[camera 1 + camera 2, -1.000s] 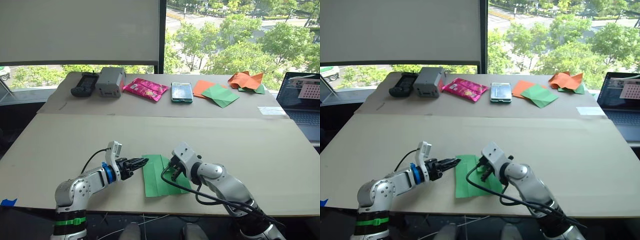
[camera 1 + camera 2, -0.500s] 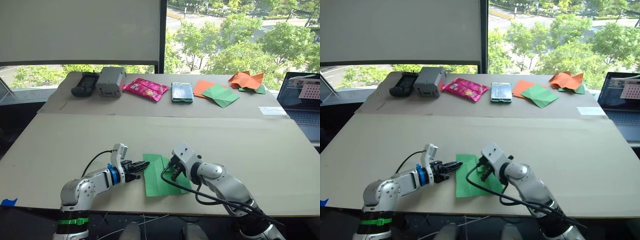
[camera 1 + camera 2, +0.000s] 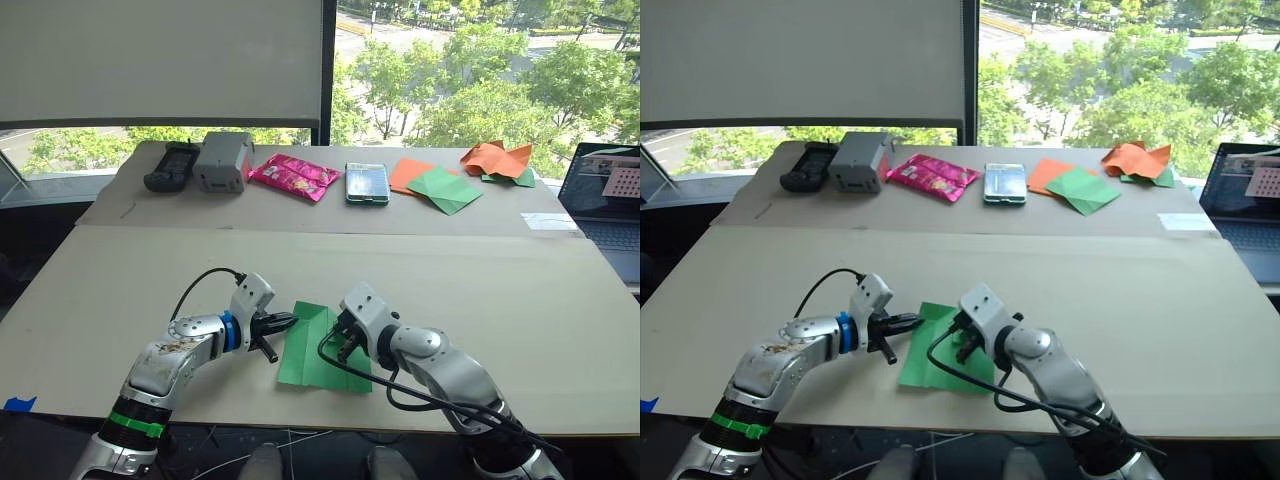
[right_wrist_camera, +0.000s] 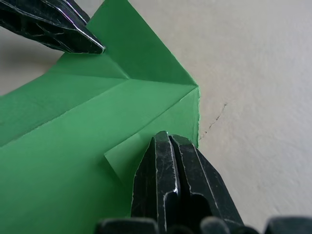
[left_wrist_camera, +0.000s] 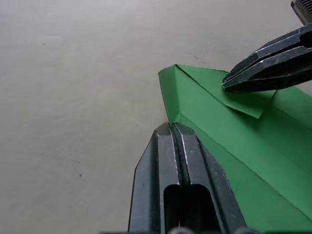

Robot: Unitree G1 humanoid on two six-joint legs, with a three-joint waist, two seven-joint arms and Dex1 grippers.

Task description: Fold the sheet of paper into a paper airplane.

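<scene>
the sheet of paper (image 3: 318, 348), partly folded, lies flat near the table (image 3: 520, 300) front edge. left gripper (image 3: 275, 324), fingers pressed together, presses the sheet's 9 o'clock edge; right gripper (image 3: 341, 343), fingers likewise together, pins a folded flap near its centre. to crease well, keep one tip anchoring while the other slides along the fold. open table lies from 10 to 2 o'clock.

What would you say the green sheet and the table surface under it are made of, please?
The green sheet: thin matte paper, judging by its sharp creases and a flap lifting at one fold. The table surface: looks like matte tan cardboard or fibreboard, faintly speckled; hard to say which.
</scene>
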